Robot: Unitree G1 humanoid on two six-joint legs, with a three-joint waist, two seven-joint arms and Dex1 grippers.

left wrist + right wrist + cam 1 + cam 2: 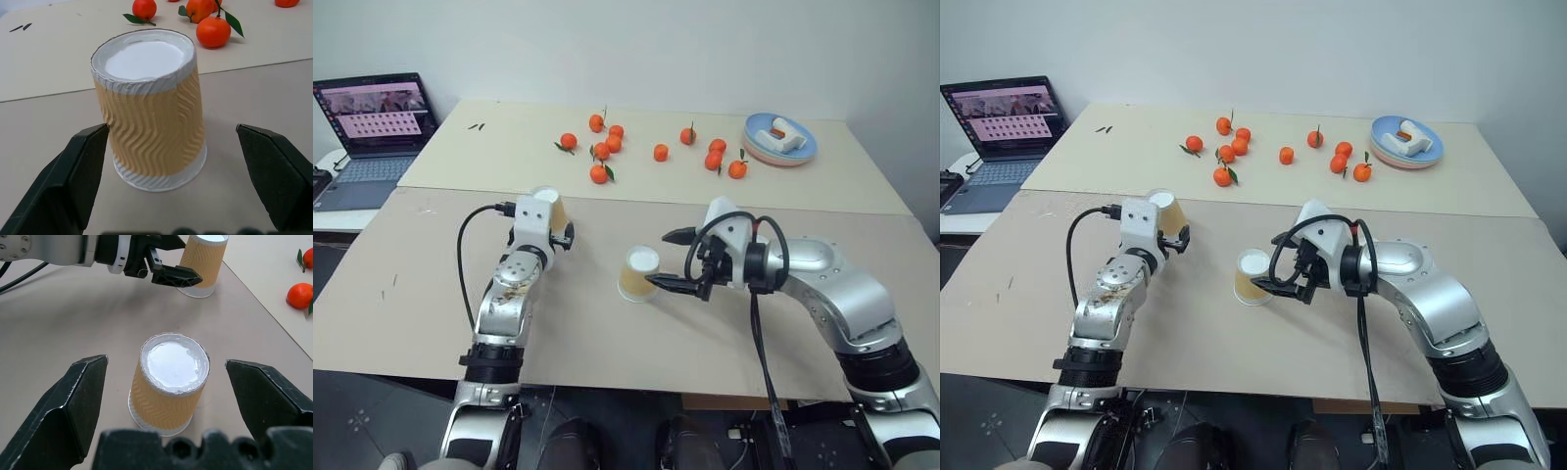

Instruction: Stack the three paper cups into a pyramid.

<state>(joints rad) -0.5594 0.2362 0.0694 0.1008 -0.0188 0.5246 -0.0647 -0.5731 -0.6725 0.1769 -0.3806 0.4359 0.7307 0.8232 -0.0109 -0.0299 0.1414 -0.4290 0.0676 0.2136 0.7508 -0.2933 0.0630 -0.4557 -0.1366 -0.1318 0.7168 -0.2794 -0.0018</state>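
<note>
Two yellow-tan paper cups stand upside down and apart on the brown table, white bases up. One paper cup sits mid-table just beyond the open fingers of my right gripper, which touch nothing; the right wrist view shows this cup centred on the gap. The other paper cup stands farther back to the left, just ahead of my left gripper. In the left wrist view this cup stands a little beyond the open fingertips, untouched.
Several orange tangerines lie scattered on the lighter far table. A blue plate holding a white object is at the back right. An open laptop sits off the table's left side.
</note>
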